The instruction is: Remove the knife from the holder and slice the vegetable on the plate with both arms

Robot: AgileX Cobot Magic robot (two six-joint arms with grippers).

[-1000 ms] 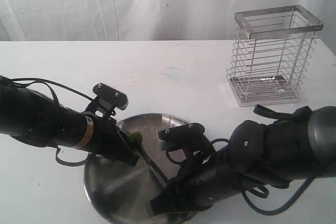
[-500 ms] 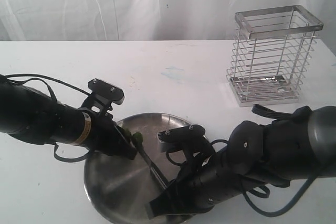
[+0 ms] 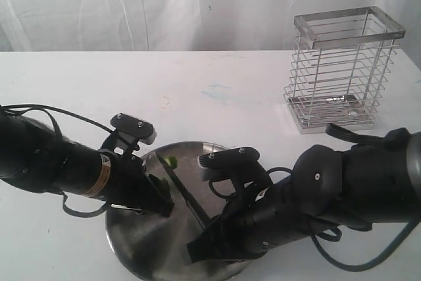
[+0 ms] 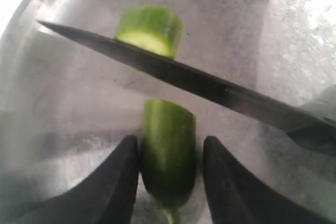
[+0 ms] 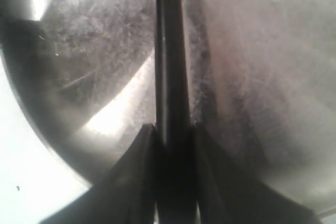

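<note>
The vegetable is cut in two on the steel plate [image 3: 141, 241]. In the left wrist view the far piece [image 4: 149, 29] lies beyond the dark knife blade [image 4: 210, 85], pale cut face showing. The near piece [image 4: 168, 156] sits between the black fingers of my left gripper [image 4: 170, 140], one finger touching it and the other a hair off. In the exterior view the far piece [image 3: 171, 160] lies by the knife [image 3: 181, 192], and my left gripper [image 3: 163, 203] is just left of the blade. My right gripper [image 5: 173, 129] is shut on the knife handle, blade [image 5: 168, 51] pointing across the plate [image 5: 252, 77].
The silver wire holder [image 3: 345, 70] stands empty at the back right of the white table. The right arm's bulk [image 3: 342, 189] covers the plate's right edge. A white curtain hangs behind the table.
My left gripper has drawn back with the near half, opening a gap to the far piece. The knife and right arm have shifted only slightly.
</note>
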